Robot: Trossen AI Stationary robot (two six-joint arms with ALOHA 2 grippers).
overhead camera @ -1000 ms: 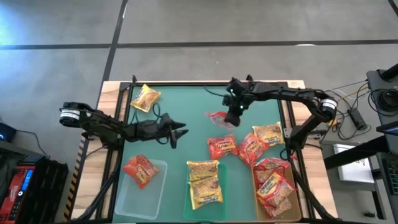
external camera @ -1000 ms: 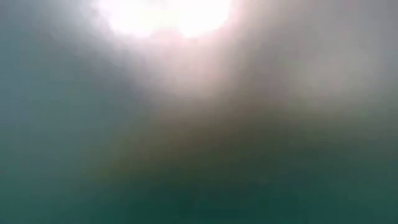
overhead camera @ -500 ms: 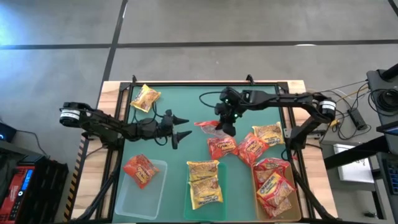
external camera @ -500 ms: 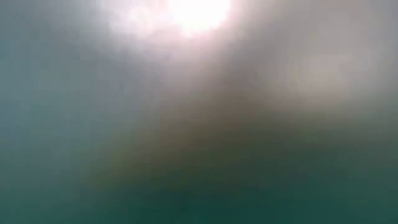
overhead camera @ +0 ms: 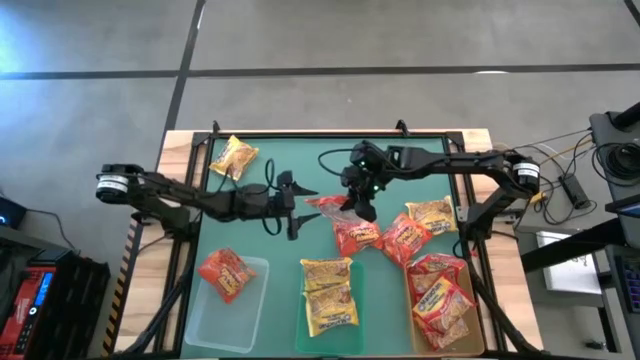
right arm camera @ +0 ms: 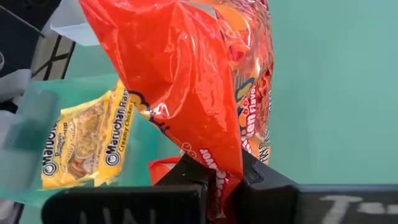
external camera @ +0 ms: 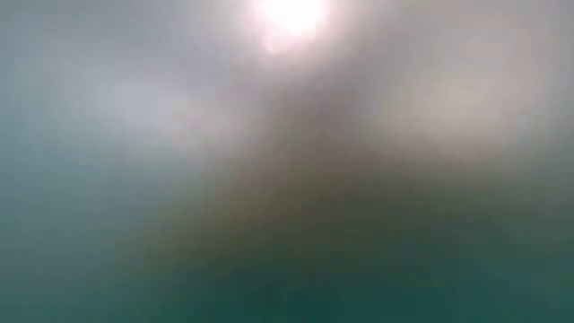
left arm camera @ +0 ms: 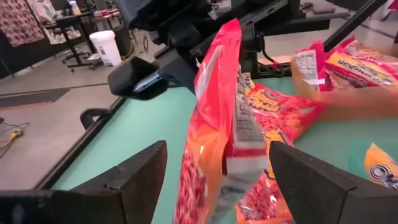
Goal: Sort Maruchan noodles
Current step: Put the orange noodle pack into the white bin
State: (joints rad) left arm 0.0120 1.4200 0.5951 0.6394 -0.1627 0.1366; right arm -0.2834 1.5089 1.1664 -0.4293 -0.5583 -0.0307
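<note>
Above the middle of the green worktop (overhead camera: 300, 150), the right claw (overhead camera: 352, 203) is pinched tight on the edge of a red-orange Maruchan noodle packet (overhead camera: 328, 206), holding it up off the surface. The left claw (overhead camera: 300, 208) faces it with fingers spread wide, the hanging packet between them but not touched.

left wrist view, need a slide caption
Open left gripper reaches around the red crinkly plastic noodle packet hanging from the shut right gripper.
</note>
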